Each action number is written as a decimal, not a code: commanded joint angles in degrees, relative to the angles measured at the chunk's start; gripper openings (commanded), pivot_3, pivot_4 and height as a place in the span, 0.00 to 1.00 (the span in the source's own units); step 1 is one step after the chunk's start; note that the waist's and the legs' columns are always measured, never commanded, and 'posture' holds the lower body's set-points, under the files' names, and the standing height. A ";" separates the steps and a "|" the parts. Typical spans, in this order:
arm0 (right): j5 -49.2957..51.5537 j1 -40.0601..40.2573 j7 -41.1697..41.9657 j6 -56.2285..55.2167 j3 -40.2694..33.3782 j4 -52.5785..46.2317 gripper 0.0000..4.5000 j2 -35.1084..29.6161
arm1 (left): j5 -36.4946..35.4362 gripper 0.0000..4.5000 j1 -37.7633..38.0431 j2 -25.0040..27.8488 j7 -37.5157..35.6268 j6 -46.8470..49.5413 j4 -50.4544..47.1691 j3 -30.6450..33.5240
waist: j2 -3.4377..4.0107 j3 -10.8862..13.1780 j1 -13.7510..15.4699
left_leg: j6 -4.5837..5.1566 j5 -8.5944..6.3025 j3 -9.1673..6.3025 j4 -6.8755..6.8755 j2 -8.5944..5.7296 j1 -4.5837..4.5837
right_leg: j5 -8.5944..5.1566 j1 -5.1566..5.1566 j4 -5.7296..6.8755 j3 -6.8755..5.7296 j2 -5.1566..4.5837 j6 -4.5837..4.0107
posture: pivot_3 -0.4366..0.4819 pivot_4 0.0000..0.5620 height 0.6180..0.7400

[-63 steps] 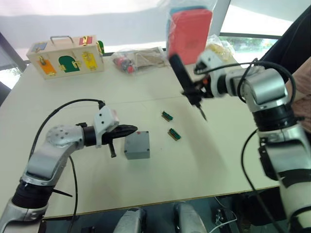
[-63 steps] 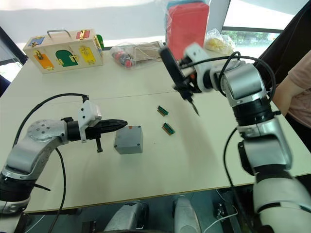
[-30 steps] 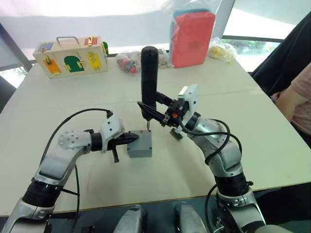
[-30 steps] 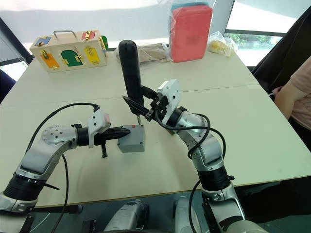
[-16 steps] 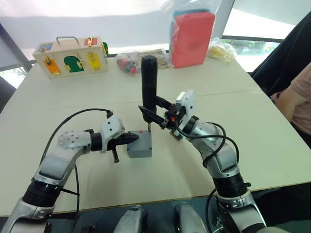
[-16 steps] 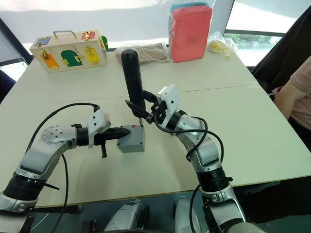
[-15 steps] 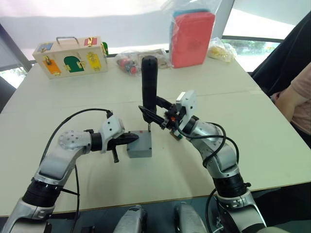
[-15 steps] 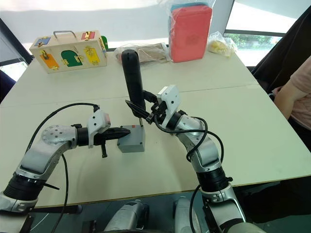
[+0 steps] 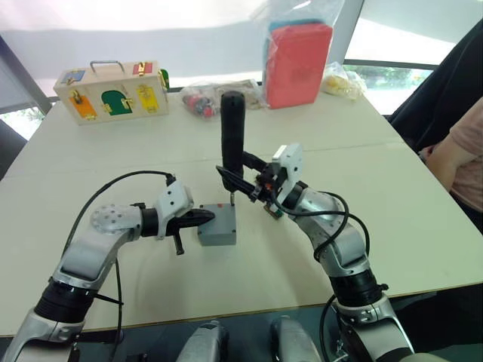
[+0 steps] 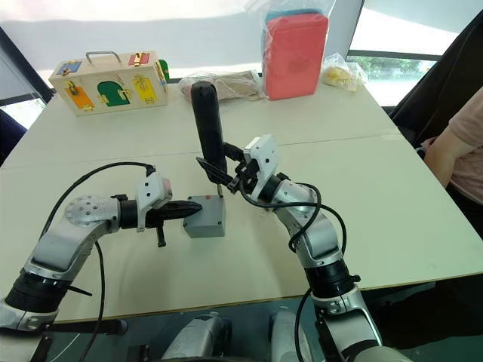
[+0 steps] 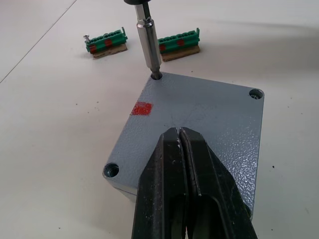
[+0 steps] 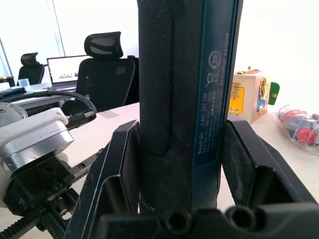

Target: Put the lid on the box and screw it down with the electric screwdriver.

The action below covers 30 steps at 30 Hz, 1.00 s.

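My right gripper [image 10: 220,170] is clamped on the electric screwdriver [image 10: 208,127], upright, bit in a corner screw hole of the lid [image 11: 199,129]. The lid sits on the box [image 10: 204,217] mid-table. My left gripper [image 11: 182,149], fingers pinched together, presses the lid top. Risk — the bit tilting out of the hole, or the box twisting under torque if my left gripper slips.

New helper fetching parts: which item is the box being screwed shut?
On the pale table, look between the two robot arms, well in front of the wooden box with coloured doors. The box is the small grey cube under the upright black electric screwdriver, unlike the two green connectors beside it.
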 commanded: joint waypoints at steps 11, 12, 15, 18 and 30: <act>-2.67 2.27 -3.37 5.72 1.61 2.55 0.41 -1.86 | 2.20 0.00 1.44 0.80 -1.04 -0.74 0.62 -2.44 | 0.03 -0.27 0.20 | 0.44 -0.26 -0.04 -0.57 0.00 1.01 | -0.01 0.91 -0.69 -0.04 -0.01 0.02 | 0.48 0.27 1.00; -3.07 2.63 -3.63 5.99 2.07 2.56 0.41 -2.08 | 2.38 0.00 1.44 0.84 -1.16 -0.98 0.90 -2.54 | 0.01 -0.34 0.20 | 0.44 -0.26 -0.05 -0.60 -0.01 1.03 | -0.01 0.91 -0.70 -0.04 -0.02 0.02 | 0.48 0.27 1.00; -4.12 3.36 -4.35 5.91 3.12 2.84 0.41 -2.73 | 2.83 0.00 1.26 0.80 -1.39 -1.57 1.70 -2.87 | 0.01 -0.67 0.18 | 0.43 -0.26 -0.05 -0.69 0.00 1.04 | -0.01 0.92 -0.76 -0.04 -0.02 0.02 | 0.48 0.27 1.00; -4.48 3.70 -4.83 5.82 3.55 3.22 0.41 -2.92 | 3.11 0.00 1.12 0.62 -1.45 -1.94 2.24 -3.15 | 0.02 -1.04 0.19 | 0.44 -0.26 -0.06 -0.71 0.00 1.09 | -0.01 0.96 -0.76 -0.04 -0.01 0.02 | 0.48 0.27 1.00; -6.38 4.55 -7.25 7.69 4.94 4.96 0.41 -3.63 | 4.53 0.00 0.98 0.41 -1.99 -3.58 4.46 -4.61 | 0.03 -1.48 0.25 | 0.61 -0.39 -0.10 -0.90 0.00 1.98 | -0.21 1.76 -0.91 -0.04 -0.03 0.21 | 0.48 0.27 1.00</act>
